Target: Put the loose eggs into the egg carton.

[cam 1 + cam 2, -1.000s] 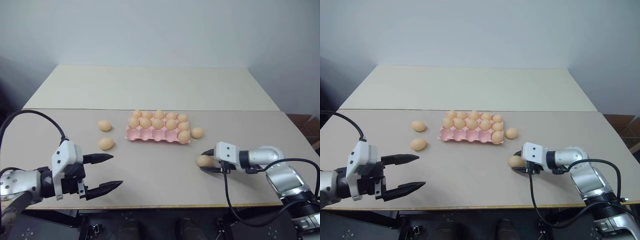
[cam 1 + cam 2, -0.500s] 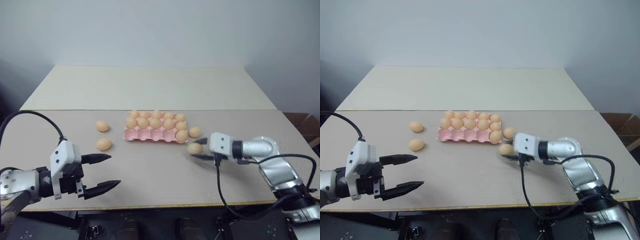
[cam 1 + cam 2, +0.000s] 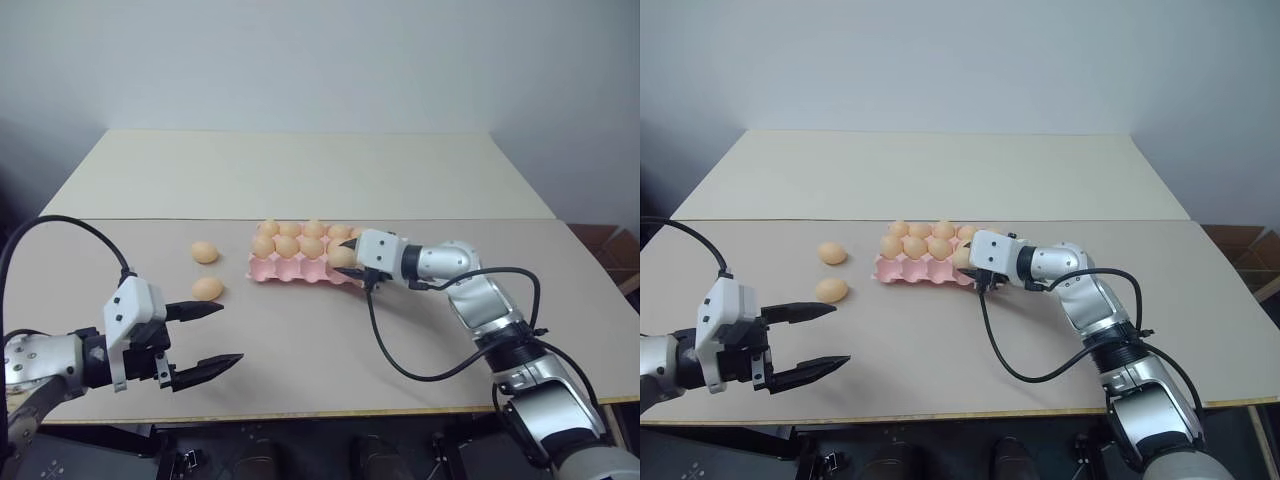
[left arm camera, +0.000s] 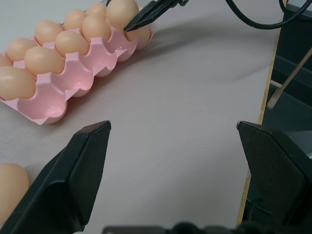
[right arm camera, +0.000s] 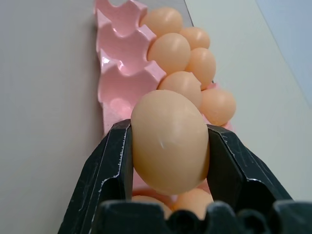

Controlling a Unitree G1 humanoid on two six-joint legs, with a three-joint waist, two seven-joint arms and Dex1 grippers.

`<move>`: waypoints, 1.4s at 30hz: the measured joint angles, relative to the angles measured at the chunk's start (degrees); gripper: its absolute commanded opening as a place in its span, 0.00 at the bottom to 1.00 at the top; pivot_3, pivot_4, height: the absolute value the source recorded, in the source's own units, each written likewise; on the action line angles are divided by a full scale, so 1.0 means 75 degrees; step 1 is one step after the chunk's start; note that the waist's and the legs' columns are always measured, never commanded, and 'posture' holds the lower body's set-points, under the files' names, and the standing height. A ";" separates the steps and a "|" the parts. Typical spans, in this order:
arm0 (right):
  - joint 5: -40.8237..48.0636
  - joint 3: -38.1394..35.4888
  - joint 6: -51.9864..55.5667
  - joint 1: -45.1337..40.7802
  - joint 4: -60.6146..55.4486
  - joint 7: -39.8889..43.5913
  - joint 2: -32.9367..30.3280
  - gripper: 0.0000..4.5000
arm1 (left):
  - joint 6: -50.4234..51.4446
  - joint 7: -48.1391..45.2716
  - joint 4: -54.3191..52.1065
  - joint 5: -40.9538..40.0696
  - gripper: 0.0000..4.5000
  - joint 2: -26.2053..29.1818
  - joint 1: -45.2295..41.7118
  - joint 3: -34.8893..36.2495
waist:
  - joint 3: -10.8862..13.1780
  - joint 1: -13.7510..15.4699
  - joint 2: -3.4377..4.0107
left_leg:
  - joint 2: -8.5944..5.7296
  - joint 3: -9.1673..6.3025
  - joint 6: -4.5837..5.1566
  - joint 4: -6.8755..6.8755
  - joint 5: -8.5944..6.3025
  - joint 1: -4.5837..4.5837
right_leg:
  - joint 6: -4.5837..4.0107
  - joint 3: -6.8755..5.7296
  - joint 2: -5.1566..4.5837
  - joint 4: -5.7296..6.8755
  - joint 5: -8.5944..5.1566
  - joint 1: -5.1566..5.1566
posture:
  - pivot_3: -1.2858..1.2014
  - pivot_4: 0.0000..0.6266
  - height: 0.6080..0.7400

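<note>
The right hand (image 3: 976,262) pinches a pale orange-tan egg (image 5: 169,140) between its two black fingers (image 5: 109,165), one finger pressed on each side of the shell, and holds it above the near right corner of the pink egg carton (image 3: 902,272). The carton lies flat on the beige surface (image 3: 940,340), roughly at its middle, with its long side running left to right. Eggs fill its far rows, while the near row facing the robot shows open pink cups; in the left wrist view four of these near cups (image 4: 78,80) stand open, and the held egg hangs over the carton's far end with a black fingertip against it. Two loose eggs lie on the surface to the left of the carton, well apart from it: one (image 3: 833,253) farther from the robot, about level with the carton, and one (image 3: 831,290) nearer. The left hand (image 3: 812,343) hovers low over the near left part of the surface with its fingers spread wide and nothing between them; its upper fingertip points right, past the nearer loose egg, which lies just on the far side of that finger.
</note>
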 measured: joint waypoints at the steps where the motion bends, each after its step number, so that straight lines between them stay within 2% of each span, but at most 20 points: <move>1: -0.0008 -0.0001 -0.0038 -0.0040 0.0084 -0.0009 0.0031 0.58 | 0.0000 0.0008 0.0000 0.0001 1.00 -0.0001 0.0008 0.0000 | 0.0000 -0.0001 0.0000 | 0.0001 0.0000 0.0000 0.0000 0.0000 0.0003 | 0.0003 0.0000 0.0001 0.0002 -0.0002 0.0001 | 0.52 0.24 1.00; 2: -0.0003 -0.0002 -0.0102 -0.0057 0.0140 0.0009 0.0079 0.62 | 0.0000 0.0026 0.0000 0.0001 1.00 -0.0001 0.0012 0.0000 | 0.0000 -0.0002 0.0000 | 0.0002 -0.0001 0.0000 0.0000 0.0000 0.0006 | 0.0006 0.0000 0.0003 0.0002 -0.0004 0.0004 | 0.52 0.24 1.00; 7: -0.0006 0.0032 -0.0388 -0.0054 0.0185 0.0140 0.0132 0.99 | 0.0001 0.0119 -0.0001 -0.0006 1.00 -0.0002 0.0012 0.0000 | 0.0000 -0.0001 0.0001 | 0.0002 0.0000 0.0000 0.0000 0.0000 0.0008 | 0.0032 0.0002 0.0002 0.0006 -0.0019 0.0004 | 0.52 0.24 1.00; 14: 0.0006 -0.0038 -0.0486 0.0321 -0.0256 0.0174 -0.0064 0.99 | 0.0000 0.0134 -0.0004 -0.0005 1.00 0.0000 -0.0020 -0.0025 | 0.0001 0.0025 0.0001 | 0.0001 -0.0001 0.0000 -0.0002 0.0000 0.0004 | 0.0032 -0.0001 0.0000 0.0005 -0.0019 0.0004 | 0.52 0.24 1.00; 19: 0.0934 -0.0803 -0.0217 0.1524 -0.1448 0.0814 -0.1163 0.99 | 0.0004 0.0157 -0.0026 -0.0013 1.00 -0.0005 -0.0028 -0.0053 | 0.0001 0.0076 0.0002 | -0.0006 0.0004 0.0000 -0.0002 0.0000 0.0002 | 0.0037 0.0001 -0.0012 -0.0011 -0.0022 0.0011 | 0.52 0.24 1.00; 24: 0.1857 -0.2048 0.0312 0.2711 -0.1923 0.1699 -0.2873 0.99 | -0.0002 0.0141 -0.0045 -0.0009 1.00 -0.0019 0.0007 -0.0079 | 0.0003 0.0124 0.0005 | -0.0002 0.0003 0.0000 -0.0003 0.0000 0.0016 | 0.0039 -0.0001 -0.0007 -0.0008 -0.0026 0.0015 | 0.52 0.24 1.00; 28: 0.2299 -0.2730 0.0541 0.3212 -0.2077 0.2041 -0.3540 0.99 | -0.0006 0.0135 0.0051 -0.0005 1.00 -0.0016 -0.0112 -0.0125 | 0.0003 0.0043 0.0005 | 0.0004 0.0006 0.0000 -0.0003 0.0000 0.0037 | 0.0038 0.0008 -0.0001 0.0002 -0.0024 0.0020 | 0.52 0.24 1.00; 35: 0.2412 -0.2818 0.0609 0.3382 -0.2225 0.2034 -0.3664 0.99 | -0.0017 0.0088 0.0404 0.0124 1.00 -0.0010 -0.0299 -0.0132 | 0.0003 0.0012 0.0005 | -0.0001 0.0006 0.0000 -0.0002 0.0000 0.0035 | 0.0038 0.0011 -0.0004 0.0006 -0.0024 0.0017 | 0.52 0.24 1.00; 38: 0.2351 -0.2637 0.0603 0.2838 -0.1960 0.1857 -0.3314 0.99 | -0.0031 0.0029 0.0531 0.0193 1.00 -0.0003 -0.0451 -0.0194 | 0.0003 -0.0004 0.0004 | 0.0000 0.0008 0.0000 0.0000 0.0000 0.0033 | 0.0039 0.0014 -0.0003 0.0000 -0.0023 0.0018 | 0.52 0.24 1.00; 42: 0.1828 -0.2000 0.0305 0.1782 -0.0849 0.1512 -0.2543 0.99 | -0.0050 -0.0039 0.0544 0.0270 1.00 0.0002 -0.0663 -0.0358 | 0.0003 -0.0002 0.0005 | -0.0001 0.0006 0.0000 -0.0002 0.0000 0.0026 | 0.0037 0.0012 0.0000 0.0001 -0.0023 0.0013 | 0.52 0.24 1.00</move>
